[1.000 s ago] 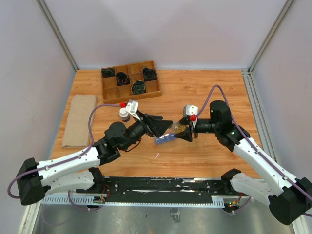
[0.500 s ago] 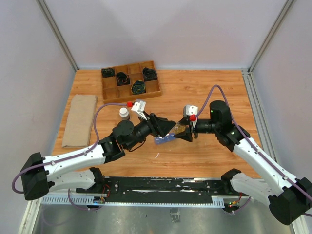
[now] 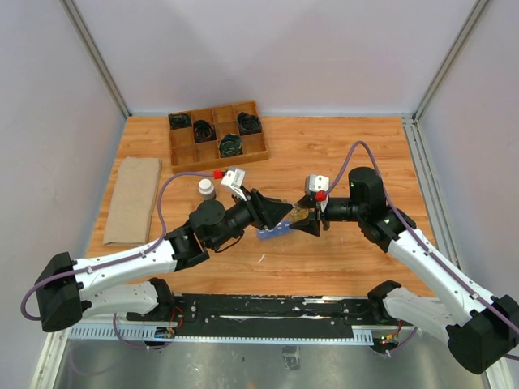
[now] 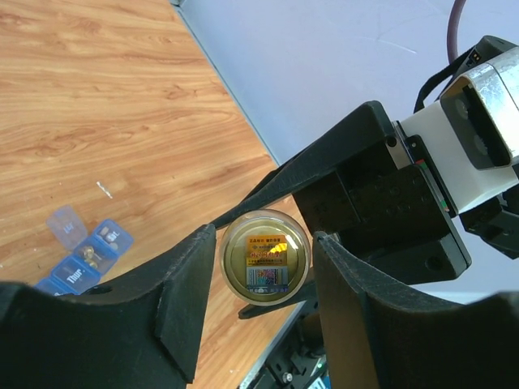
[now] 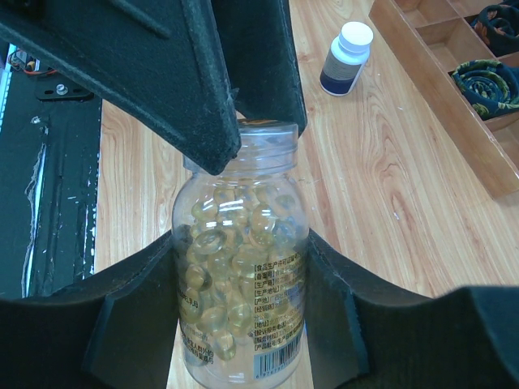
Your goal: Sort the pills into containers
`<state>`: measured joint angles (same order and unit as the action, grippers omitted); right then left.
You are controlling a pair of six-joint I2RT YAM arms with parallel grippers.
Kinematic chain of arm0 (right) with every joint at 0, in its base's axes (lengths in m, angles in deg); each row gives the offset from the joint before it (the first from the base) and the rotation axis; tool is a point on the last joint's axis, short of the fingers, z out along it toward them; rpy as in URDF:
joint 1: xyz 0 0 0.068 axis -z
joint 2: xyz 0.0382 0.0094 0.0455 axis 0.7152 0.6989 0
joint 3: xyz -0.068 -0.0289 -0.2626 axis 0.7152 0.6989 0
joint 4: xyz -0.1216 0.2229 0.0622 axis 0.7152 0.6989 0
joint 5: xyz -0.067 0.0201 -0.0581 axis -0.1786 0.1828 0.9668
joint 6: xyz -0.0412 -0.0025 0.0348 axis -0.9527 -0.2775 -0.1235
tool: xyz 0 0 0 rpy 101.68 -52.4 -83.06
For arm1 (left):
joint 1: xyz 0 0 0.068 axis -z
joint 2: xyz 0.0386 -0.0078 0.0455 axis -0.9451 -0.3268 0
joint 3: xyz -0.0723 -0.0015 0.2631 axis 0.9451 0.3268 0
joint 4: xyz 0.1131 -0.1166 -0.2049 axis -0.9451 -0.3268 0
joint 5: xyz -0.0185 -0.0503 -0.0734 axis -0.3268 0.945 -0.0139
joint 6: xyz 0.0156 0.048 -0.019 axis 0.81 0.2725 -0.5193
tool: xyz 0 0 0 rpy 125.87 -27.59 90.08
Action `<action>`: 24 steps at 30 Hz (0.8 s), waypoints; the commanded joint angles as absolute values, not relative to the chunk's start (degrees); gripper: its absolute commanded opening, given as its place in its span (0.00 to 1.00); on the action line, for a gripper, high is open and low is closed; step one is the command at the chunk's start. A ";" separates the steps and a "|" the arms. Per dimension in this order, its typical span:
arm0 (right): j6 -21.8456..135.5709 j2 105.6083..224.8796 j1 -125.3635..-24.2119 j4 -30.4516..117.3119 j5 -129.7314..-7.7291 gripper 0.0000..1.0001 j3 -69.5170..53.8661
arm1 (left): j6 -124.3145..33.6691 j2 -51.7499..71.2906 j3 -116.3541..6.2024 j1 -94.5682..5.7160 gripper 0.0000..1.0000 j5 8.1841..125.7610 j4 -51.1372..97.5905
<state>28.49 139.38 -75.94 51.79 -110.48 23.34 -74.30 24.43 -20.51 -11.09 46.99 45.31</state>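
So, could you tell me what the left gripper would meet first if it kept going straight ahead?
The left gripper would probably meet the cap of the pill bottle that the right gripper holds.

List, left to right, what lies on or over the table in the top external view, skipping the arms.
Folded tan cloth → white bottle with white cap → blue pill organizer → clear pill vial, held above the table.
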 commanded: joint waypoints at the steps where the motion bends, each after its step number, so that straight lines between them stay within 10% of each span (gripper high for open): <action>1: 27.55 139.36 -76.67 51.54 -110.48 0.05 21.05 | -74.40 24.60 -20.37 -10.34 0.54 47.56 46.17; 24: 30.55 137.55 -76.68 48.28 -119.30 0.04 22.26 | -51.79 29.12 -10.11 -14.07 0.42 68.51 61.22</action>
<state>29.16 139.36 -76.86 52.18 -116.16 23.30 -60.29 29.30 -12.07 -11.84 58.07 56.98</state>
